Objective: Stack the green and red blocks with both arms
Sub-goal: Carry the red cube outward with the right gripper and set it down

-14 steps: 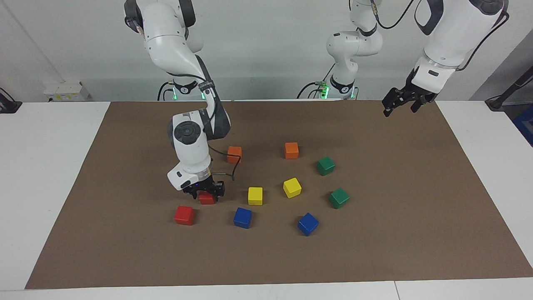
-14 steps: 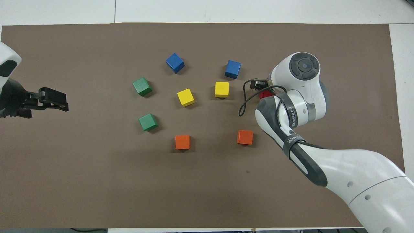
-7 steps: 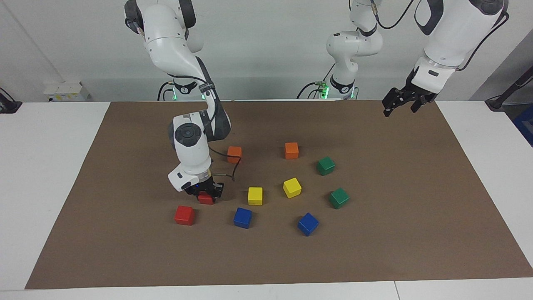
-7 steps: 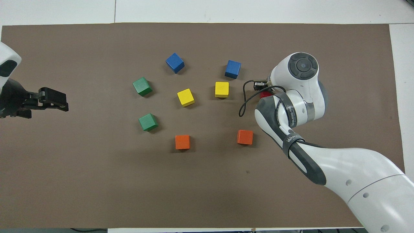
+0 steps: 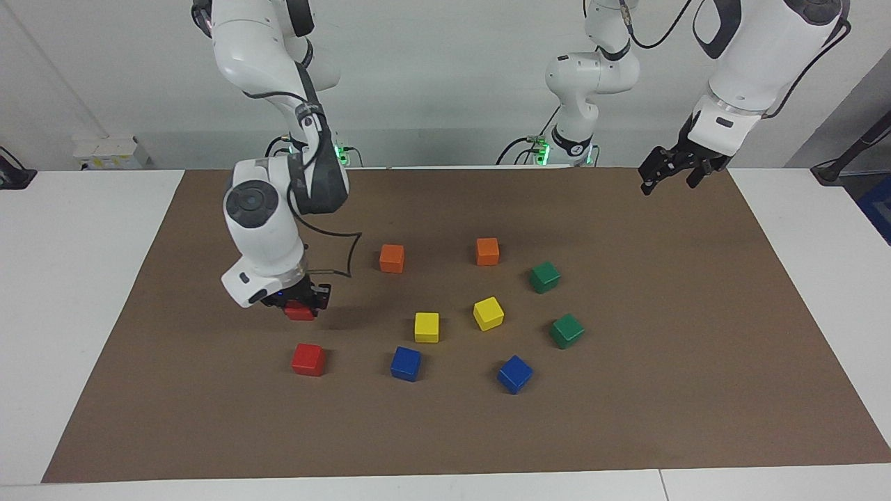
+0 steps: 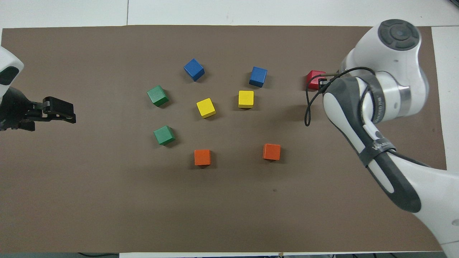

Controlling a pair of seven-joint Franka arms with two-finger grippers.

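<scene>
Facing view, right fingers (image 5: 301, 303) clamping glossy red cube (image 5: 300, 312), matte brown mat (image 5: 626, 390)

- In the overhead view the right arm (image 6: 373, 104) covers its own gripper completely, so you can't see the grip from up there.
- The held red cube (image 6: 315, 79) is hidden under the arm there. The other red cube, the one on the mat, peeks out past the arm's edge in that view.
- Facing view: the right gripper (image 5: 301, 300) hides the top of the held cube (image 5: 300, 313), only the lower part pokes out.
- Left arm (image 6: 9, 96) is chopped off by the overhead picture's edge.
- Both arms' upper parts run out of the top of the facing view.
</scene>
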